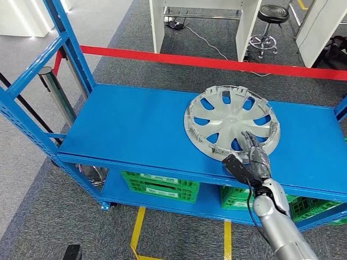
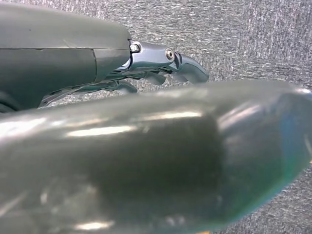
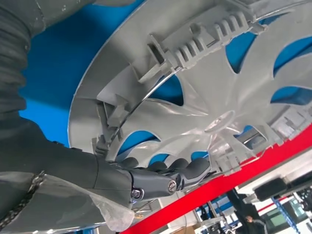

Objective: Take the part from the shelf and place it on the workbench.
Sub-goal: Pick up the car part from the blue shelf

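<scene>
Grey carpet [image 1: 122, 233] surrounds a blue steel shelf [image 1: 135, 130], whose top deck occupies the centre of the head view; a red barrier tape [image 1: 212, 63] runs across behind it, toward 12 o'clock. On the deck, at roughly 2 o'clock from the deck's centre, lies the part, a silver wheel cover [image 1: 231, 122], resting with its clip-lined inner side upward. The right hand [image 1: 256, 157] enters from 5 o'clock on a silver arm [image 1: 282, 233] and meets the cover at its near rim; in the right wrist view its dark fingers [image 3: 184, 170] lie against the cover's ribbed inner face [image 3: 206, 97], curled at the edge, though a full grasp cannot be confirmed. Green crates [image 1: 161, 187] sit on the lower deck, toward 6 o'clock. A black stool [image 1: 272, 16] stands at 1 o'clock beyond the tape. The left hand [image 2: 162, 63] hangs over carpet, its fingers extended close together, holding nothing.
</scene>
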